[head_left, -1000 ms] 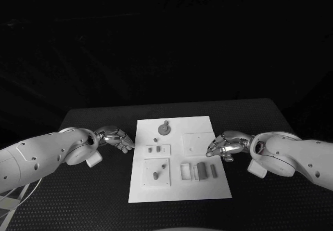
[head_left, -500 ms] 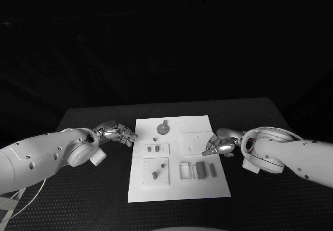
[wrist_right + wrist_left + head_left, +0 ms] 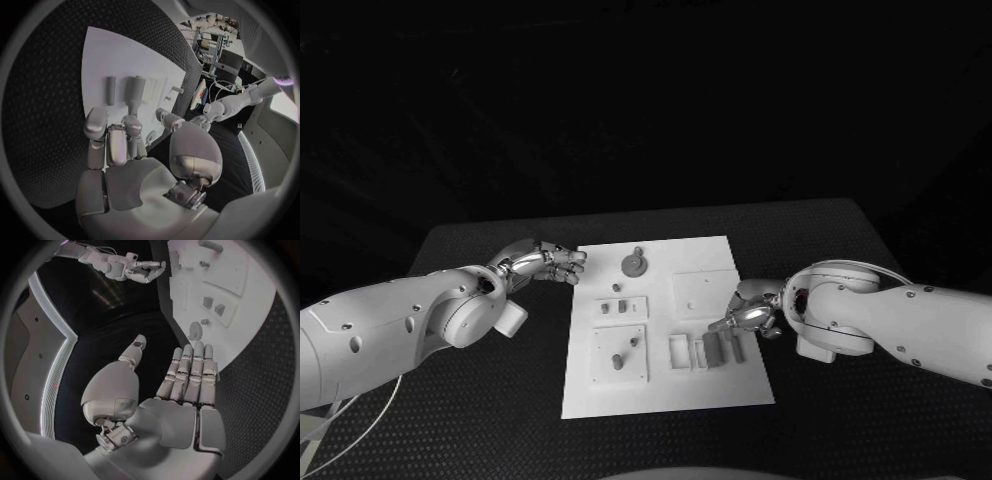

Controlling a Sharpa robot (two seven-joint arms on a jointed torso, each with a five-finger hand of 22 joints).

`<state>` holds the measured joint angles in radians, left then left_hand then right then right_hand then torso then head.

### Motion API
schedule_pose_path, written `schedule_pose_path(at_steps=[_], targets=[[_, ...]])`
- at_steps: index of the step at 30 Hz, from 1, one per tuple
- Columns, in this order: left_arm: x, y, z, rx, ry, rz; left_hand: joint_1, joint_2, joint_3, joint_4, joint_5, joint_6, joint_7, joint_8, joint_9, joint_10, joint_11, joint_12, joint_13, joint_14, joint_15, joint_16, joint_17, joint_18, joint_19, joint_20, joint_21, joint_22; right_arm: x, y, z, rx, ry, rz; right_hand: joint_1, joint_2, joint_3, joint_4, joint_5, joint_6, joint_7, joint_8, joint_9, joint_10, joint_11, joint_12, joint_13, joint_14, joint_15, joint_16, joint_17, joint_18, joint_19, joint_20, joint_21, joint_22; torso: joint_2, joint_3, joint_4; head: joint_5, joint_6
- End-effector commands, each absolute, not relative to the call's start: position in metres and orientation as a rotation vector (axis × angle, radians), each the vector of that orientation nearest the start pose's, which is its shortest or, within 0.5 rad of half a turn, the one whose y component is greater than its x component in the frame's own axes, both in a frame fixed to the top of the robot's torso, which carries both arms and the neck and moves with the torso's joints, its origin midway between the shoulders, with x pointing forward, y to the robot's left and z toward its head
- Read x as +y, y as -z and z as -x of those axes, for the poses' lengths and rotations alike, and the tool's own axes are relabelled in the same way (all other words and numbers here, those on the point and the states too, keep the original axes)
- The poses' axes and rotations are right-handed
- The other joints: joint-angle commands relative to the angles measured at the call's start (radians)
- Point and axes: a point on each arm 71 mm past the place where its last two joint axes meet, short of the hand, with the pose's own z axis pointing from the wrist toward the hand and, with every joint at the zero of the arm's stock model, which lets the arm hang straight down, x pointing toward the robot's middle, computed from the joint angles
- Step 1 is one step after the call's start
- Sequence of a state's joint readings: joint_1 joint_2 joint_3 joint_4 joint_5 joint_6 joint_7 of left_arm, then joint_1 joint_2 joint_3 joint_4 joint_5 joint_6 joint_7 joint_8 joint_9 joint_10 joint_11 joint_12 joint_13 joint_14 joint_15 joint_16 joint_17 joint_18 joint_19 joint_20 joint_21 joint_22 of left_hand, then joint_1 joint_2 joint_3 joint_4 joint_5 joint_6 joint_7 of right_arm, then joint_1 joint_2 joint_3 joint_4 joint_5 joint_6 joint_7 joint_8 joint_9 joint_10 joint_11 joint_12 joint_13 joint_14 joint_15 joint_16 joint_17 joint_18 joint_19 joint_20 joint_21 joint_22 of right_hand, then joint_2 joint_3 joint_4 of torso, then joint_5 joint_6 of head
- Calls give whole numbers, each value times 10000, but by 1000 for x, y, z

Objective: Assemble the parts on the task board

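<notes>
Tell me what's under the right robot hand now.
The right robot hand hovers over the task board edge, fingertips at upright grey parts. Whatever lies beneath its palm is hidden.

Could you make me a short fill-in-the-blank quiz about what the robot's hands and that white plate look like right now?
1. The white task board lies on a table whose colour is ____.
2. The left hand is empty, its fingers held straight in its wrist view, so it is ____.
3. The hand nearest the upright grey blocks is the ____ hand.
4. The round grey part lies toward the board's ____ edge from the robot.

Missing words: black; open; right; far
</notes>
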<state>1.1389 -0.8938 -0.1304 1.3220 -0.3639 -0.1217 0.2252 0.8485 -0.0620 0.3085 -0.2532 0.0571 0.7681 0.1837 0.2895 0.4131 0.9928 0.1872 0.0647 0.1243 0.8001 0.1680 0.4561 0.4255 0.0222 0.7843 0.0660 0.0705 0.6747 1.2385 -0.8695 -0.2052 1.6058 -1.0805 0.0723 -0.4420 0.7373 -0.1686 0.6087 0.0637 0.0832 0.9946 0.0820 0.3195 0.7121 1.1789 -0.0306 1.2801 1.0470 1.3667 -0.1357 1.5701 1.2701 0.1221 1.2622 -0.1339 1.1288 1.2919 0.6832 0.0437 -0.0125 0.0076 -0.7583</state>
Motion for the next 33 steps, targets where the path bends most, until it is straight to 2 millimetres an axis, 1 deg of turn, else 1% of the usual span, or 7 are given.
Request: schedule_pose_path(at_steps=[1, 10, 14, 18, 20, 24, 33], targets=[[286, 255, -486, 17660, 12230, 8995, -104, 38, -64, -24, -58, -11, 82, 20, 16, -66, 16, 37, -10, -86, -5, -55, 2, -33, -103, -2, -31, -15, -206, 260, -434, 24570, -3886, -263, -116, 26, -13, 78, -61, 56, -14, -75, 9, 91, -5, 14, 17, 81, 6, -43, 26, 1397, 81, -8, -41, -19, -1, -4, 4, -1, -36], [282, 255, -484, 17734, 12457, 8920, -269, 58, -118, -80, -66, -75, 90, 12, 25, -103, 3, 32, -58, -262, 74, -202, -21, -39, -286, 75, -58, -88, -198, 261, -439, 24400, -3717, -9, -162, 23, -34, 78, -64, 54, -15, -106, 3, 104, -7, -6, 3, 79, 4, -59, 9, 1397, 82, -6, -54, -22, 7, -9, -12, -15, -46], [281, 255, -484, 17783, 12491, 8915, -300, 70, -119, -111, -66, -88, 107, 16, 31, -120, 16, 32, -77, -320, 107, -249, -25, -52, -401, 111, -61, -118, -193, 261, -442, 24242, -3585, 322, -138, -67, -43, -1, -60, 69, -18, -133, 2, 125, -9, -13, 9, 91, 3, -75, 20, 1397, 74, -3, -66, -20, 10, 18, -3, -3, -53], [279, 255, -484, 17939, 12599, 8901, -326, 76, -120, -121, -66, -95, 119, 19, 36, -121, 32, 37, -86, -343, 120, -269, -24, -53, -440, 125, -53, -128, -191, 263, -444, 24200, -3385, 505, -138, -99, -43, -20, -59, 73, -18, -144, 1, 126, -10, -20, 4, 86, 3, -82, 12, 1397, 72, 0, -72, -20, 16, 23, 1, 30, -42], [278, 255, -483, 17964, 12700, 8849, -366, 45, -135, -122, -69, -108, 126, 16, 36, -121, 46, 40, -92, -358, 129, -281, -22, -54, -462, 134, -47, -134, -192, 265, -444, 24276, -3164, 723, -133, -135, -41, -45, -57, 74, -17, -159, -1, 122, -9, -32, -7, 70, 4, -90, -12, 1397, 69, 4, -79, -20, 16, 26, 4, 29, -87], [279, 254, -484, 17827, 12702, 8815, -759, -101, -280, -3, -78, -132, 139, 20, 46, -106, 56, 52, -108, -411, 154, -321, -16, -48, -523, 156, -36, -154, -194, 267, -445, 24334, -2970, 738, -154, -212, -28, -58, -54, 58, -8, -198, -10, 58, 0, -97, -90, 27, 12, -112, -71, 1397, 50, 22, -103, -25, 11, 15, -15, 24, -99], [280, 253, -484, 17628, 12684, 8793, -847, 27, -245, -52, -74, -233, 295, -11, 47, -103, 52, 52, -134, -410, 151, -327, 17, -10, -556, 162, -6, -158, -195, 270, -445, 24546, -2800, 910, -159, -257, 9, -69, -49, 59, 0, -230, -15, 31, 8, -132, -118, 0, 21, -132, -99, 1397, 36, 41, -123, -28, 14, 10, -19, -5, -99]])
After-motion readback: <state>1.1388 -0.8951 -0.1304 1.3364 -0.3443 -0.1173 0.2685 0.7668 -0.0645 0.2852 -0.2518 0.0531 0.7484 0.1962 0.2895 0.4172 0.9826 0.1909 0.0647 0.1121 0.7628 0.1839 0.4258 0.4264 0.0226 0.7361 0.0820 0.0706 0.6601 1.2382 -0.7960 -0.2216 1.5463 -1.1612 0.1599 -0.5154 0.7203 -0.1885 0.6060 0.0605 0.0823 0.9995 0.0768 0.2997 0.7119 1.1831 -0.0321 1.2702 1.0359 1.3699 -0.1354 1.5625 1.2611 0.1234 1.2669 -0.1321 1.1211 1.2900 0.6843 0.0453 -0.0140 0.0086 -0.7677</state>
